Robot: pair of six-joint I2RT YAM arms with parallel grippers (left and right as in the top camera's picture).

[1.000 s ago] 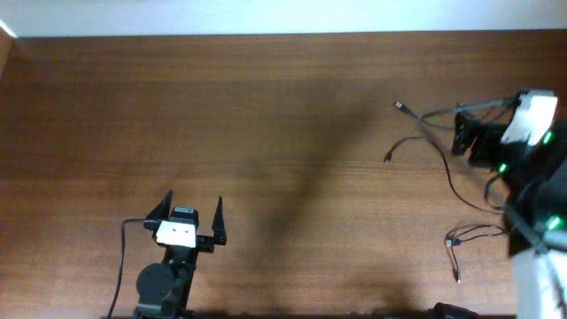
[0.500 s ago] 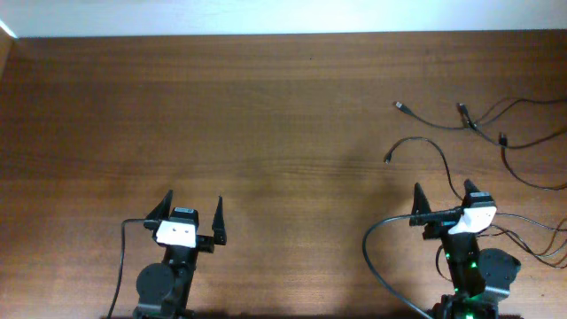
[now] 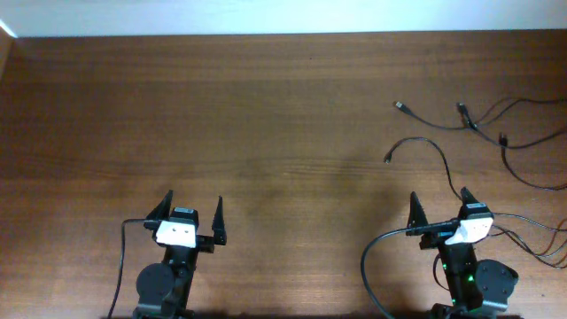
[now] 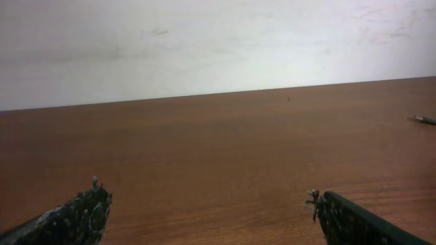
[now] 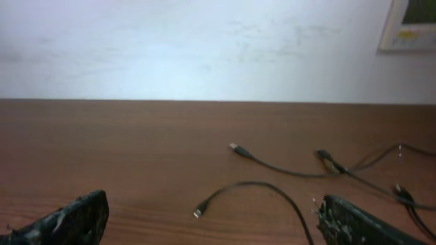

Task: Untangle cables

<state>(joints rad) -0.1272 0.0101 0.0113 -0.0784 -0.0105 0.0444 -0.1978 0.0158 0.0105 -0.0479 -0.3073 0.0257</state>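
Wooden table (image 3: 266, 106) | cables (image 3: 423, 139) cut off right; left gripper (image 3: 193, 199), right gripper (image 3: 438, 195) wide, empty

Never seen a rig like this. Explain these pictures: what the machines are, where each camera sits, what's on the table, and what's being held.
These are two robot arms at a wooden table. The wide picture looks straight down from a fixed camera above. The other two come from a camera on each wrist, looking forward past that arm's own two dark fingers. Each arm ends in a two-finger grasping part. The left end effector and the right end effector both stand open at the near edge and hold nothing. On the table's right side lie the cables, thin black cords with small plugs, some crossing one another.
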